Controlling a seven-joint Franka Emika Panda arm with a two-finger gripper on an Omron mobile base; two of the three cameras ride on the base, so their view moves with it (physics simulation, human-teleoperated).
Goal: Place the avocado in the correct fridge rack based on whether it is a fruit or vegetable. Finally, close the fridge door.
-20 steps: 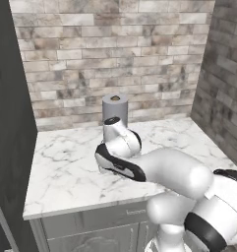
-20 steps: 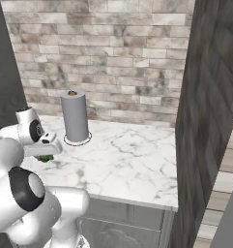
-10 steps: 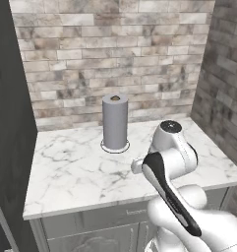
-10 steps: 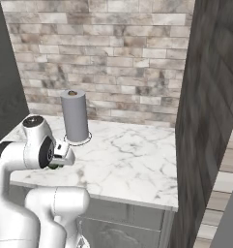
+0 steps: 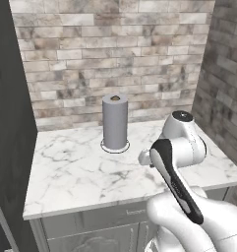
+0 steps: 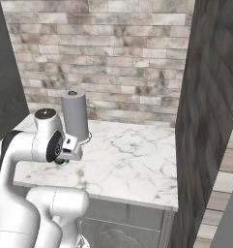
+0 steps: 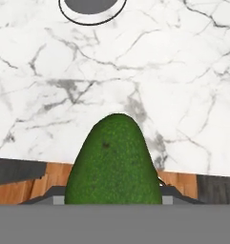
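Veined white marble counter (image 7: 193, 95), hand (image 7: 114, 199) clamped on pebbly green avocado (image 7: 114, 162); smooth grey cylinder (image 5: 115, 123) behind

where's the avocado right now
The avocado sits low in the middle of the hand view, held in the gripper above the marble counter, near its front edge, with the base of the paper-towel cylinder farther back.

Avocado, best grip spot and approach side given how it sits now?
Across the wide lower body of the avocado, coming from its broad end. In the hand view its narrow tip points away over the marble counter, and it sits between the end effector fingers, whose tips it hides.
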